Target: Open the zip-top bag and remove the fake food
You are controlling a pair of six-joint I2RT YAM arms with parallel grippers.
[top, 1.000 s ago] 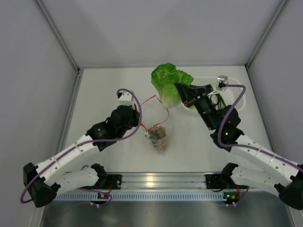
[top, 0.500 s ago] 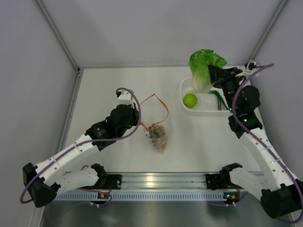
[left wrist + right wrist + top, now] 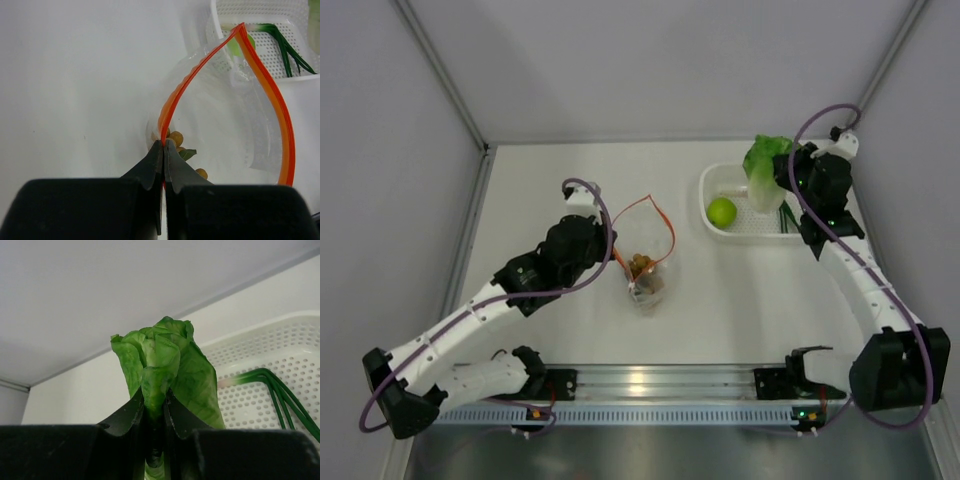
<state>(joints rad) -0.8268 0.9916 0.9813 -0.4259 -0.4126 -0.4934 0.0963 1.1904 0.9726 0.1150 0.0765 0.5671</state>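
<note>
Where the two arms rise from the near edge of the desk, the left arm reaches toward mid-desk and the right arm stretches to the far right corner.

At mid-desk, the left jaws are pressed together on one lip of the zip-top bag. They pinch the orange-red zip strip partway along one side. The strip stands open in a wide loop, so the bag's mouth gapes toward the basket. The bag's closed end appears to rest on the desk. Inside, at the bottom, lies the brown cluster of small balls, with a small green leaf beside it.

Farther off, at the far right, the white perforated basket holds the lime-green fruit at its left end and some thin dark-green stems. The right jaws are clamped on the lettuce, gripping a fold of its leaves and holding it over the basket's far side. Whether it touches the basket floor cannot be told.

Handling, as judged: the bag film looks thin, limp and slick, and too light to stay put unaided. The stiffer zip strip is therefore the sound place to hold it. The cluster seems light, rigid and knobbly, so a grip across its widest part, entered through the open mouth, would suit.
</note>
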